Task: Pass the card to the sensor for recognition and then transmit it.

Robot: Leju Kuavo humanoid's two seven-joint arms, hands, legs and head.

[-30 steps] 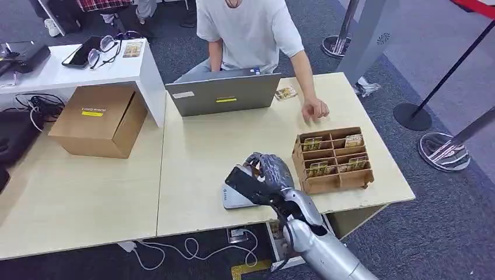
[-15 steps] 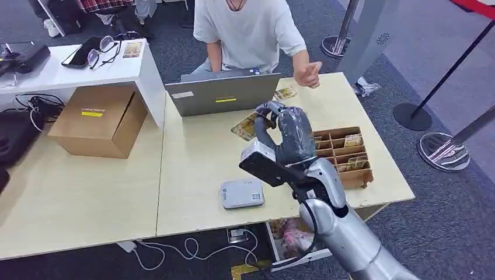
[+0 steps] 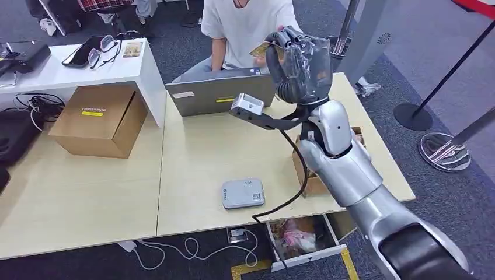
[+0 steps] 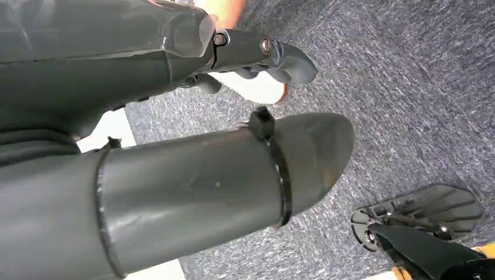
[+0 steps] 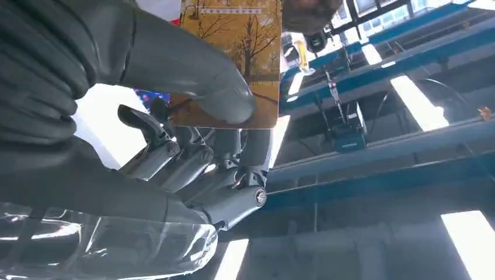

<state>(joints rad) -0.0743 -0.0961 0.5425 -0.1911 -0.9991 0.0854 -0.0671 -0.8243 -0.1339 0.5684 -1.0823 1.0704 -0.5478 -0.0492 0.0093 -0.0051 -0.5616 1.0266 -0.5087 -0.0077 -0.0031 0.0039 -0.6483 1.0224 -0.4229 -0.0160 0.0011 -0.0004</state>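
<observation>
One card [image 3: 261,50] is pinched in the right hand [image 3: 299,64], which has risen from just above the table [image 3: 192,151] to the person [image 3: 248,26] behind the laptop [image 3: 222,93]. In the right wrist view the thumb presses the card [image 5: 233,58], an autumn-tree picture; its writing is too small to read. The sensor [image 3: 243,193] lies on the table, uncovered since the hand left. The left hand [image 4: 257,55] hangs over carpet, fingers open, empty.

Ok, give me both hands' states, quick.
Left hand: open; it hangs over the carpet.
Right hand: raised, holding the card.
</observation>
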